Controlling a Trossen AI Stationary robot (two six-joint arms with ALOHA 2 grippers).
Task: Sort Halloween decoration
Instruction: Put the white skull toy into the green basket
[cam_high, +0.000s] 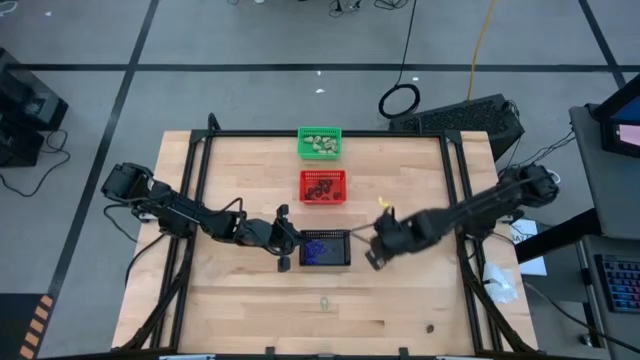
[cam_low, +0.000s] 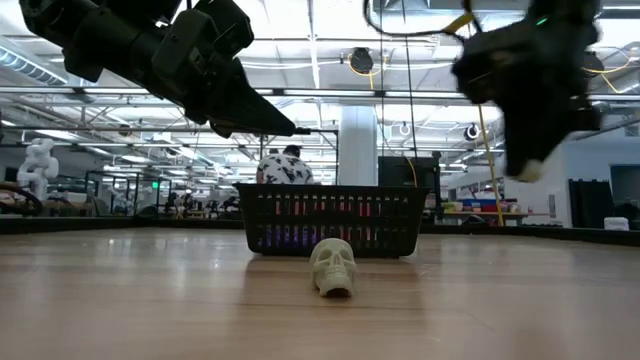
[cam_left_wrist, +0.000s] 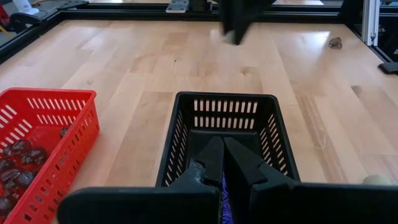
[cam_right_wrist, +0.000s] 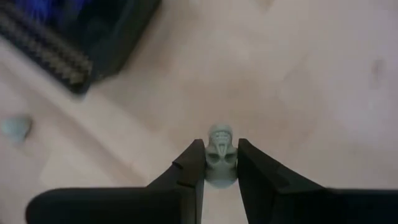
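From above, you see three mesh baskets in a row down the middle of the bench (cam_high: 240, 300): the green basket (cam_high: 320, 142) near the far edge with pale cream trinkets (cam_high: 322, 144) in it, the red basket (cam_high: 323, 186) next with dark brown trinkets (cam_high: 321, 190), and the black basket (cam_high: 325, 248) nearest you holding purple trinkets (cam_high: 318, 248). Your left gripper (cam_high: 286, 253) sits just beside the black basket's left wall, and your right gripper (cam_high: 374, 258) hangs just off its right wall. One cream skull (cam_high: 325, 301) lies alone toward the near edge, and a dark trinket (cam_high: 430, 327) lies close to the near right corner. From bench height, that loose skull (cam_low: 332, 266) rests on the wood in front of the black basket (cam_low: 330, 220), both arms raised above it; a person is seated in the room behind. Through your left wrist camera the jaws are pressed together over the black basket (cam_left_wrist: 225, 134), with the red basket (cam_left_wrist: 43, 146) alongside. Through your right wrist camera the right gripper (cam_right_wrist: 220, 163) is clamped on a small cream skull trinket (cam_right_wrist: 221, 163), held above bare wood, with the black basket's corner (cam_right_wrist: 68, 43) close by.
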